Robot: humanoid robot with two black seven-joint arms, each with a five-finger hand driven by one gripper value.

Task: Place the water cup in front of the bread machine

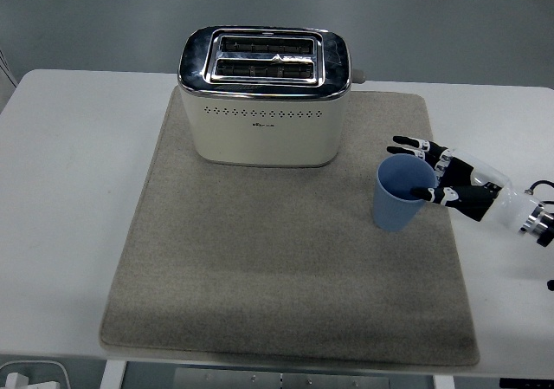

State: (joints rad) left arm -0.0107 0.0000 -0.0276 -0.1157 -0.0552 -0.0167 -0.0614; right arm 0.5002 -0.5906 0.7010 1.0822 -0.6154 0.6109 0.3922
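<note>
Head view: the blue cup (pixel 403 193) stands upright on the grey mat (pixel 286 276), right of the toaster (pixel 265 97). The right hand (pixel 446 179) is at its rim, fingers partly curled around it, not yet clamped. Next, I judge: close firmly, then carry it left, in front of the toaster.

Right hand (pixel 443 176) low over the table's right side, fingers (pixel 409 143) spread, thumb forward.
</note>
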